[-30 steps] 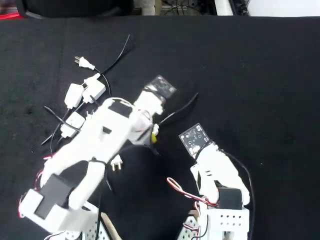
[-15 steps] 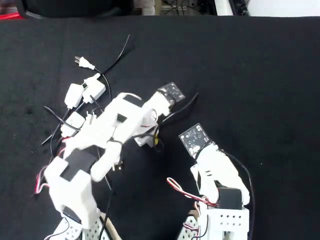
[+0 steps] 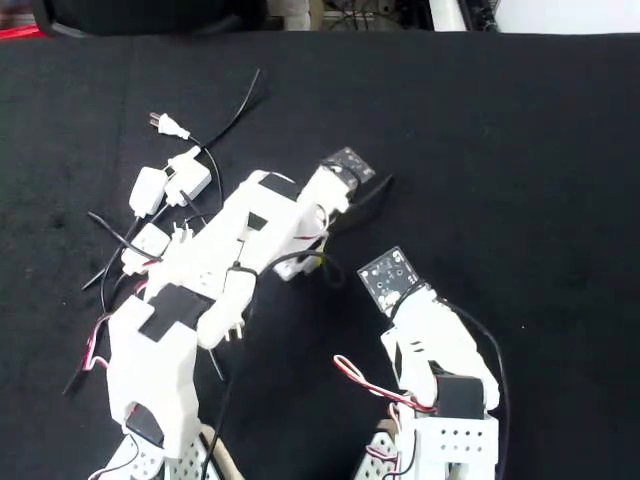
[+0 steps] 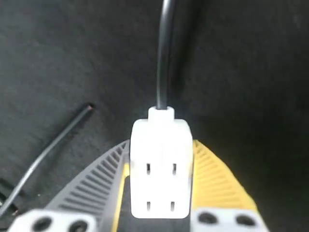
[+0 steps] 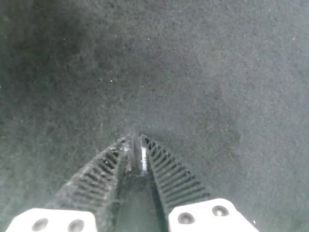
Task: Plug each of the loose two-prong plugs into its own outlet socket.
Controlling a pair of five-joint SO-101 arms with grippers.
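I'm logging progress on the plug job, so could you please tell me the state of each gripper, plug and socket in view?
left gripper: shut on the white socket.
white socket: held off the table, its slots empty.
right gripper: shut, nothing in it.
far plug: unplugged, prongs bare, lying on the table.
near plug: unplugged, lying beside the left arm.

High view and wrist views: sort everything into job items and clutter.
Job:
held socket
its cord
far plug
white sockets
second plug beside the left arm

Lying about:
red item past the table
cables there
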